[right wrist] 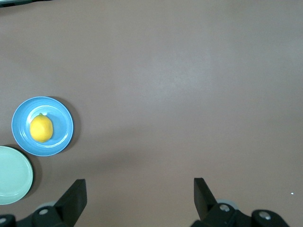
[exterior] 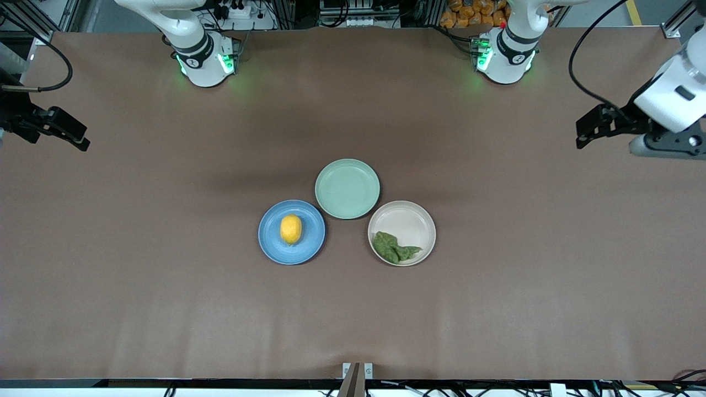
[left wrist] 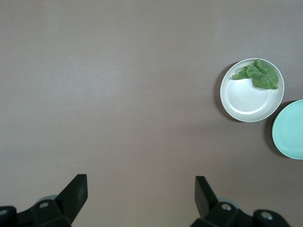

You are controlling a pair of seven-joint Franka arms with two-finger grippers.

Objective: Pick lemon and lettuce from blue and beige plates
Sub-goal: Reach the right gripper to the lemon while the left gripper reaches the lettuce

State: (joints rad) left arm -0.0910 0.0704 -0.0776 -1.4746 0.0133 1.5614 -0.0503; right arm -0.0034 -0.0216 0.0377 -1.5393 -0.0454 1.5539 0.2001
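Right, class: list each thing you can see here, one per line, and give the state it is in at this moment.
lemon: lying on the blue plate, not gripped.
blue plate: holds the lemon.
lettuce: lying in the beige plate by its rim, not gripped.
beige plate: holds the lettuce.
green plate: bare.
left gripper: open, over bare table at its arm's end.
right gripper: open, over bare table at its arm's end.

Three plates cluster mid-table. Lemon point(exterior: 291, 229) sits on the plate point(exterior: 270, 248) twd my right arm's end; lettuce point(exterior: 394, 247) lies in the plate point(exterior: 411, 215) twd my left arm's end, at its rim nearest the front cam. Third plate point(exterior: 347, 188) sits btwn them, farther from the cam, just beside both.
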